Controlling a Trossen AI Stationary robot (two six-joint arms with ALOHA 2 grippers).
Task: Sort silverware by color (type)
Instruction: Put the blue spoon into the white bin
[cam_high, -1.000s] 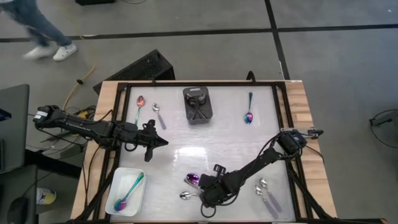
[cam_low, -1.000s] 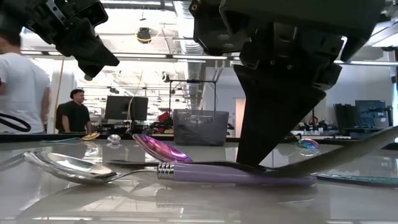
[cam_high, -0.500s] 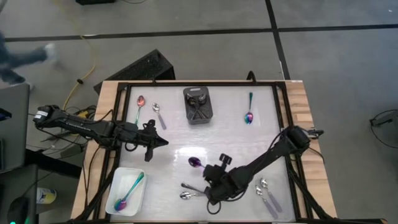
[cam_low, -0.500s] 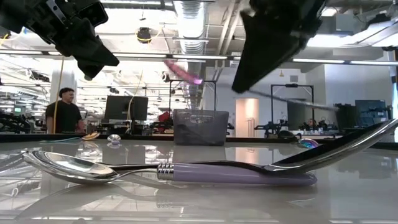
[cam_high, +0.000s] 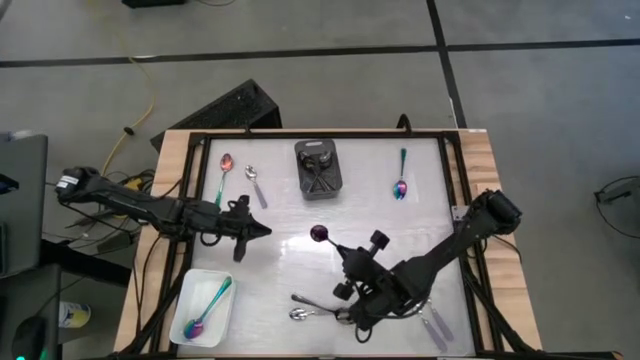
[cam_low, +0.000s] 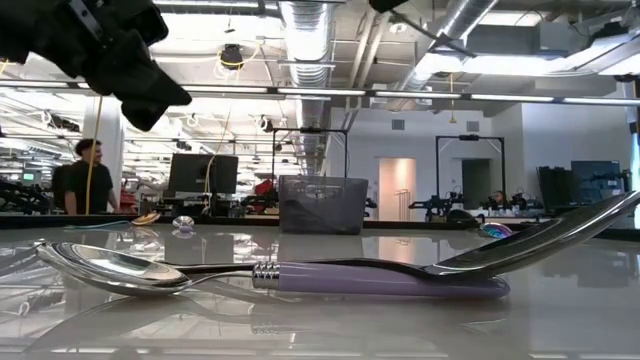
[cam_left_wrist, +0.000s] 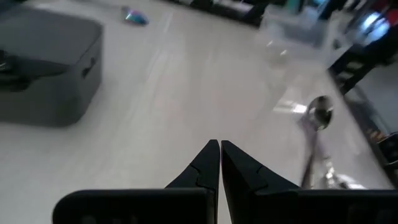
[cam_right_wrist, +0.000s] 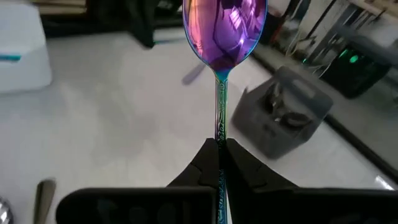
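My right gripper (cam_high: 344, 256) hangs over the table's near middle, shut on an iridescent rainbow spoon (cam_right_wrist: 224, 31) whose bowl (cam_high: 320, 233) points toward the far left. My left gripper (cam_high: 262, 229) is shut on nothing above the table's left half; its tips (cam_left_wrist: 219, 147) meet. Another rainbow spoon (cam_high: 205, 308) lies in the white tray (cam_high: 186, 290). Black spoons lie in the black bin (cam_high: 318, 168). More rainbow spoons (cam_high: 400, 180) (cam_high: 223, 170) and a silver spoon (cam_high: 255, 185) lie toward the far edge. A black spoon (cam_high: 310, 299) and a silver spoon (cam_high: 299, 314) lie near the front. My right gripper pinches the rainbow spoon's thin handle (cam_right_wrist: 219, 134) between its two fingertips (cam_right_wrist: 205, 155). The fingers lie along the handle, slanting slightly down from the near right. The spoon sticks out ahead of them, bowl foremost, lifted clear of the table.
Two silver spoons with lilac handles (cam_high: 430, 320) lie at the near right. In the low view a silver lilac-handled spoon (cam_low: 150, 270) and a black spoon (cam_low: 540, 245) fill the foreground. Bare table (cam_high: 300, 215) lies between the bin and the held spoon. A person (cam_low: 75, 180) stands beyond the table.
My right gripper has risen from the near spoons, taking the rainbow spoon off the table, and has tipped from pointing steeply down to nearly level. The spoon's bowl has moved toward the table's middle. The gripper has left the low view upward.
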